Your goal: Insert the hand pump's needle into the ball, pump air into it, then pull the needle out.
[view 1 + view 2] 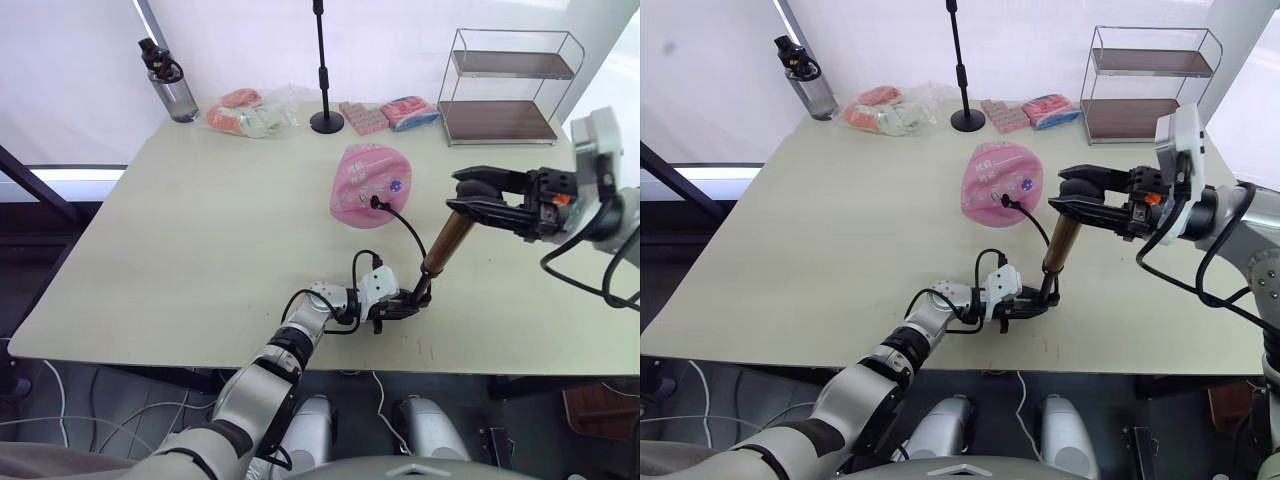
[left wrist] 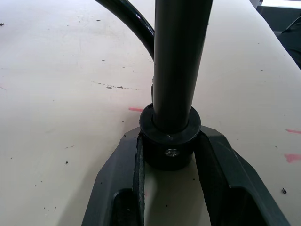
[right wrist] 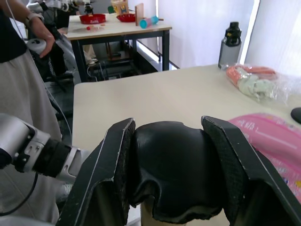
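While left tool [image 2: 170, 155] clamps pump base [image 2: 170, 141], right tool [image 3: 171, 174] grips handle [image 3: 174, 174].

Silver-grey jointed arms, looping black cables, black two-fingered left gripper [image 1: 395, 308].

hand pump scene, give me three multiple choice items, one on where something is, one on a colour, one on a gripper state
1. Where does the pump's black hose end?
A. at the pink ball
B. at the water bottle
C. loose on the wire shelf

2. What colour is the hand pump barrel?
A. bright blue
B. gold-bronze
C. white

3. What is the left gripper doing?
A. hanging open above the table
B. shut on the ball
C. shut on the pump's base

Answers:
1 A, the hose runs up to the ball.
2 B, the barrel between its black ends shines gold-bronze.
3 C, in the left wrist view both fingers press the pump's black bottom collar, while the right gripper clamps the handle.
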Robot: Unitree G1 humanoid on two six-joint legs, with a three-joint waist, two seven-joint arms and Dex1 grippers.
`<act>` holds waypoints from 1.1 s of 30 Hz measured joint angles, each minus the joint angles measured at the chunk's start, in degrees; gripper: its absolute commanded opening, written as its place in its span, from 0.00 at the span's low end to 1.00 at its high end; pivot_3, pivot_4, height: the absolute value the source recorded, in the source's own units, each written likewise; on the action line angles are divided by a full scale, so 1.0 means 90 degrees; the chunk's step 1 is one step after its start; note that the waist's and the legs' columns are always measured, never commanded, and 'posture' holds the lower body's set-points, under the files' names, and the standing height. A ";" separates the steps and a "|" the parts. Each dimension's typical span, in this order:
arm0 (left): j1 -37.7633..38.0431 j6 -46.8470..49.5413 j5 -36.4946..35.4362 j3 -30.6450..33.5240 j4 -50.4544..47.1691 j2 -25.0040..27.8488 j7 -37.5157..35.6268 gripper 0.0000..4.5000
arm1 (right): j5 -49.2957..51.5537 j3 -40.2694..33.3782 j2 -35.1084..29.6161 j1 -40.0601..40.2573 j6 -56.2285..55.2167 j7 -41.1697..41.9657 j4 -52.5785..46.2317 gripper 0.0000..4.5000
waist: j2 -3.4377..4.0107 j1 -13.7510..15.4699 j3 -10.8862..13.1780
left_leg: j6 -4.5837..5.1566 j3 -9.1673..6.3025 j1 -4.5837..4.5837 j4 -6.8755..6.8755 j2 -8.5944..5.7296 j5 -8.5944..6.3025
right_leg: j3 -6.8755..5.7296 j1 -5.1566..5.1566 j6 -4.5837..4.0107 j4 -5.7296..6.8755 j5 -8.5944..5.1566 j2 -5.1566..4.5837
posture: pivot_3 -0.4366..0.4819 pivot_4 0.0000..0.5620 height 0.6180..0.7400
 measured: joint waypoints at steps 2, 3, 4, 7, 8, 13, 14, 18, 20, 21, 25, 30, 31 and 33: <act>-0.0004 0.0000 -0.0002 0.0001 -0.0001 0.0003 0.0000 0.24 | 0.0217 -0.0083 -0.0116 -0.0343 0.0235 -0.0050 0.0069 0.40 | 0.0004 -0.0003 0.0003 | 0.0000 0.0003 0.0001 0.0000 0.0000 0.0000 | 0.0002 0.0000 0.0000 0.0000 0.0000 -0.0001 | 0.48 0.27 0.93; -0.0007 0.0000 -0.0003 -0.0002 -0.0005 -0.0002 0.0000 0.24 | 0.0256 -0.0077 -0.0197 -0.0426 0.0370 -0.0088 0.0076 0.40 | 0.0004 0.0005 0.0005 | 0.0000 0.0001 0.0000 0.0000 0.0000 0.0000 | 0.0000 -0.0001 0.0000 0.0000 0.0000 -0.0001 | 0.48 0.27 0.93; -0.0006 -0.0001 -0.0004 -0.0001 -0.0013 -0.0001 -0.0004 0.24 | 0.0317 -0.0073 -0.0233 -0.0483 0.0481 -0.0113 0.0104 0.40 | -0.0003 0.0008 0.0011 | 0.0000 -0.0006 -0.0004 0.0000 0.0001 0.0000 | -0.0006 -0.0002 -0.0001 0.0000 0.0000 -0.0001 | 0.48 0.27 0.93; -0.0014 -0.0003 -0.0004 -0.0004 -0.0047 -0.0002 -0.0032 0.24 | 0.0401 -0.0073 -0.0246 -0.0618 0.0688 -0.0154 0.0168 0.40 | 0.0004 0.0012 0.0016 | 0.0000 -0.0004 -0.0028 0.0001 -0.0002 0.0000 | -0.0004 -0.0026 0.0000 0.0000 0.0001 -0.0003 | 0.48 0.27 0.93; -0.0021 -0.0003 -0.0004 -0.0005 -0.0057 -0.0002 -0.0051 0.24 | 0.0402 -0.0073 -0.0249 -0.0641 0.0702 -0.0148 0.0178 0.40 | 0.0005 0.0013 0.0017 | 0.0001 -0.0005 -0.0046 0.0003 -0.0003 0.0001 | -0.0005 -0.0043 0.0001 0.0000 0.0002 -0.0003 | 0.48 0.27 0.93; -0.0016 -0.0003 -0.0001 -0.0031 -0.0072 0.0009 -0.0043 0.24 | 0.0005 -0.0066 -0.0250 -0.0181 0.0209 0.0134 -0.0054 0.40 | 0.0005 0.0014 0.0008 | 0.0001 -0.0004 -0.0061 0.0007 -0.0005 0.0001 | -0.0005 -0.0059 0.0002 0.0005 0.0003 -0.0001 | 0.48 0.27 0.93; -0.0016 -0.0003 -0.0001 -0.0031 -0.0071 0.0011 -0.0035 0.24 | -0.0040 -0.0065 -0.0250 -0.0145 0.0164 0.0157 -0.0068 0.40 | 0.0006 0.0012 0.0007 | 0.0001 -0.0001 -0.0060 0.0007 -0.0005 0.0001 | -0.0003 -0.0059 0.0002 0.0006 0.0003 -0.0002 | 0.48 0.27 0.93; 0.0034 0.0000 0.0022 -0.0061 -0.0067 0.0023 0.0028 0.24 | -0.0610 0.0303 0.0024 0.0686 -0.0479 0.0207 -0.0297 0.40 | -0.0022 0.0005 -0.0019 | 0.0001 -0.0005 -0.0023 0.0007 -0.0001 0.0001 | -0.0007 -0.0023 0.0001 0.0005 0.0001 0.0001 | 0.48 0.27 0.93; 0.0047 0.0000 0.0031 -0.0069 -0.0066 0.0025 0.0075 0.24 | -0.0842 0.0476 0.0149 0.0933 -0.0679 0.0177 -0.0339 0.40 | -0.0023 -0.0001 -0.0019 | 0.0000 -0.0001 -0.0001 0.0006 -0.0001 0.0000 | -0.0003 -0.0002 0.0001 0.0005 0.0000 -0.0001 | 0.48 0.27 0.93; 0.0048 0.0000 0.0033 -0.0068 -0.0066 0.0027 0.0086 0.24 | -0.0964 0.0552 0.0231 0.1061 -0.0769 0.0157 -0.0344 0.40 | -0.0029 -0.0002 -0.0022 | 0.0000 -0.0002 0.0011 0.0003 0.0001 0.0000 | -0.0004 0.0010 0.0000 0.0003 -0.0001 -0.0001 | 0.48 0.27 0.93; 0.0072 0.0000 0.0036 -0.0086 -0.0066 0.0028 0.0098 0.24 | -0.1607 0.0981 0.0491 0.1459 -0.1283 0.0107 -0.0238 0.40 | -0.0032 0.0000 -0.0029 | -0.0001 -0.0006 0.0017 0.0000 0.0003 -0.0001 | -0.0006 0.0015 -0.0001 0.0001 -0.0002 0.0001 | 0.48 0.27 0.93; 0.0091 0.0002 0.0036 -0.0088 -0.0066 0.0033 0.0126 0.24 | -0.2430 0.1544 0.0870 0.1791 -0.2110 0.0039 0.0213 0.40 | -0.0040 -0.0003 -0.0040 | -0.0001 -0.0005 0.0023 -0.0001 0.0002 -0.0001 | -0.0007 0.0022 0.0000 0.0000 -0.0001 0.0001 | 0.48 0.27 0.93; 0.0092 0.0002 0.0036 -0.0088 -0.0066 0.0034 0.0130 0.24 | -0.2581 0.1644 0.0888 0.1838 -0.2245 0.0044 0.0301 0.40 | -0.0040 -0.0003 -0.0040 | -0.0001 -0.0006 0.0025 -0.0001 0.0002 -0.0001 | -0.0007 0.0023 0.0000 0.0000 -0.0001 0.0001 | 0.48 0.27 0.93; 0.0095 0.0002 0.0037 -0.0090 -0.0066 0.0036 0.0132 0.24 | -0.2744 0.1733 0.1003 0.1891 -0.2512 0.0059 0.0424 0.40 | -0.0035 -0.0004 -0.0044 | -0.0001 -0.0007 0.0027 -0.0001 0.0002 -0.0001 | -0.0007 0.0025 -0.0001 0.0000 -0.0001 0.0003 | 0.48 0.27 0.93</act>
